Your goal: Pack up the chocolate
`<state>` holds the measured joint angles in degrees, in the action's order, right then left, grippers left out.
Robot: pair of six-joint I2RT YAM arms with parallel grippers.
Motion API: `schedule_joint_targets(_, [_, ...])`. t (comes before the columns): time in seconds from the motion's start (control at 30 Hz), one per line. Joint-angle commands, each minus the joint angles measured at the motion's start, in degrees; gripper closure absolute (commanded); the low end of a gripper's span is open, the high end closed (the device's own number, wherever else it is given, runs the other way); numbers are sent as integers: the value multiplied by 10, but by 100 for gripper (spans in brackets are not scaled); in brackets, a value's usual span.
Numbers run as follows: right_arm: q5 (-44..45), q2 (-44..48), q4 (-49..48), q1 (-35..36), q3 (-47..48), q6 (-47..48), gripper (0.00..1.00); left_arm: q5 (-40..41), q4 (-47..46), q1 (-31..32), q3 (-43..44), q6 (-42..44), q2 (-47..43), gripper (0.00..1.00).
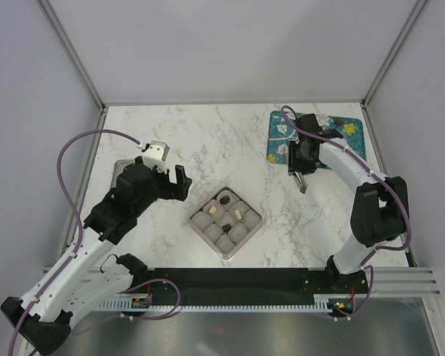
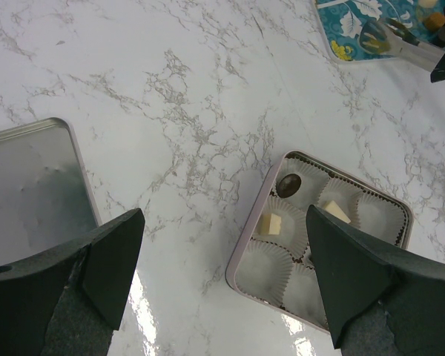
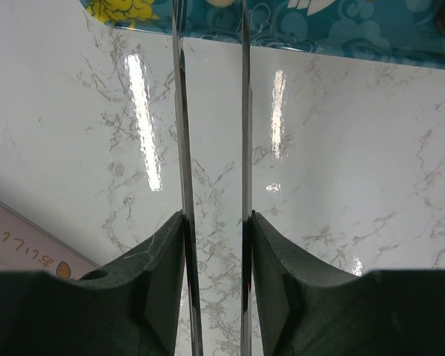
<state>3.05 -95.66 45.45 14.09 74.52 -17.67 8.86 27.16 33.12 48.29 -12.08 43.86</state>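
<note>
The square box (image 1: 194, 222) of pale paper cups sits mid-table and holds several chocolates: two dark ones (image 2: 288, 184) and two cream ones (image 2: 271, 223) (image 2: 336, 212). More chocolates (image 1: 340, 121) lie on the teal flowered mat (image 1: 280, 144) at the far right; they also show in the left wrist view (image 2: 434, 20). My right gripper (image 1: 297, 169) (image 3: 213, 219) is shut on metal tongs (image 3: 181, 111), whose blades stand apart and reach the mat's edge (image 3: 341, 26). Their tips hold nothing. My left gripper (image 1: 179, 182) (image 2: 226, 252) is open and empty, left of the box (image 2: 241, 252).
A flat metal lid (image 1: 122, 169) (image 2: 30, 185) lies on the marble at the left, under my left arm. A pink printed box edge (image 3: 22, 245) shows at the lower left of the right wrist view. Walls close in the table's far side and both sides.
</note>
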Motion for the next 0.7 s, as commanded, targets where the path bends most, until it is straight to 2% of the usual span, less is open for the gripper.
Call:
schedule_joint_targets(0.0, [-9,-8,-19,-5,21,6,55,6,-12,0,9,-1,-1,2])
schedule_joint_targets(0.23, [-9,1,-12,-4,34,9,64,7,-12,0,8,-2,-2,2])
schedule_joint_targets(0.57, [-30,50,21,-4,64,8,67,8,-12,0,8,-2,0,2])
schedule_joint_targets(0.67, [-67,76,34,5,54,14,67,9,-13,0,8,-1,0,2])
